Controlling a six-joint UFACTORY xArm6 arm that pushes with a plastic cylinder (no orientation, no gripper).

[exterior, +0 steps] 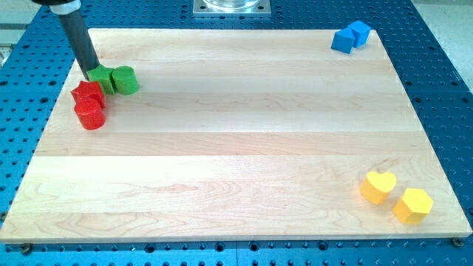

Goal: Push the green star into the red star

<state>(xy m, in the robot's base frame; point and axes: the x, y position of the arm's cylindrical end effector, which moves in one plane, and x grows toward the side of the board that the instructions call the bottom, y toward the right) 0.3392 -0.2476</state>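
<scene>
The green star (100, 77) lies at the board's upper left, partly hiding the tip of my rod. It touches the red star (88, 94) just below and to its left. A green cylinder (125, 80) sits against the green star's right side. A red cylinder (91, 114) sits right below the red star, touching it. My tip (89, 72) rests at the green star's upper left edge, with the dark rod rising up and to the left out of view.
Two blue blocks (349, 37) sit together at the board's upper right corner. A yellow heart (378, 186) and a yellow hexagon (412, 205) lie at the lower right. The wooden board (236, 148) lies on a blue perforated table.
</scene>
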